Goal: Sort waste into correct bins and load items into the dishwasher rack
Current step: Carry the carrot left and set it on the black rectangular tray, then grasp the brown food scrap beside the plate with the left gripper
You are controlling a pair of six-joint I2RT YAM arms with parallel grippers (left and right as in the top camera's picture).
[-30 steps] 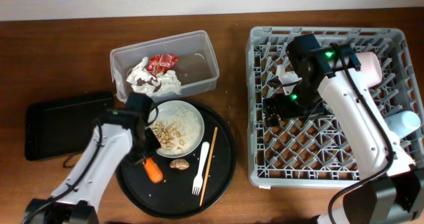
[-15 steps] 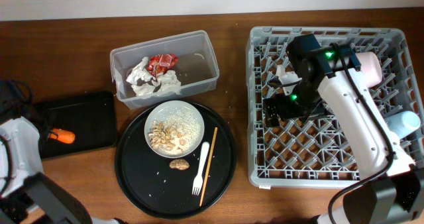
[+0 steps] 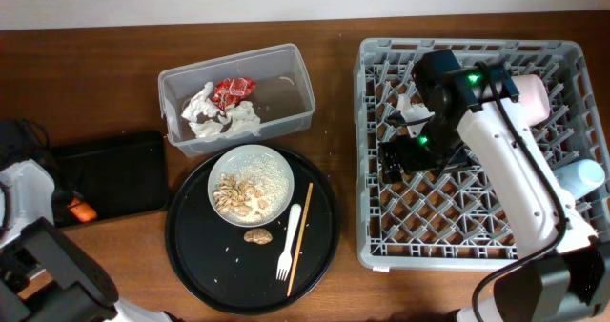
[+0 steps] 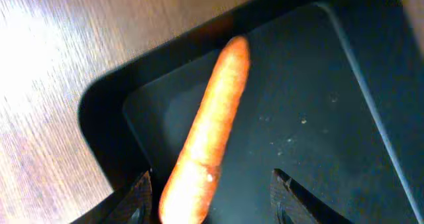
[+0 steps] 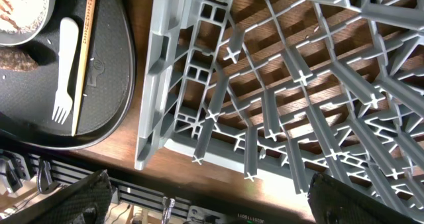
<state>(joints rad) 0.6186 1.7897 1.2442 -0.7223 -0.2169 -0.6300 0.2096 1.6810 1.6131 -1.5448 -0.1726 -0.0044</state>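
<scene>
An orange carrot piece [image 4: 212,124] lies in the near-left corner of the shallow black tray [image 4: 318,118]. My left gripper [image 4: 212,201] stands open around its lower end, and neither finger presses on it. Overhead, the carrot [image 3: 82,211] is at the black tray's [image 3: 110,174] lower left edge. The clear tub [image 3: 286,103] holds crumpled tissue [image 3: 217,112] and a red wrapper [image 3: 233,90]. The white plate [image 3: 272,174] carries nut shells [image 3: 238,196]; a brown lump [image 3: 257,235], white fork [image 3: 289,241] and chopstick [image 3: 300,234] lie beside it. My right gripper [image 3: 396,160] hangs open and empty over the grey rack [image 3: 472,236].
The plate, fork and chopstick rest on a round black tray [image 3: 191,255] between the black tray and the rack. A pink bowl [image 3: 532,98] and a pale blue cup [image 3: 581,177] sit along the rack's right side. The right wrist view shows the rack's edge [image 5: 152,85] next to the fork [image 5: 63,65].
My left arm carried the carrot from the round tray leftward to the black tray, and its jaws have opened off it. The right arm has not moved.
</scene>
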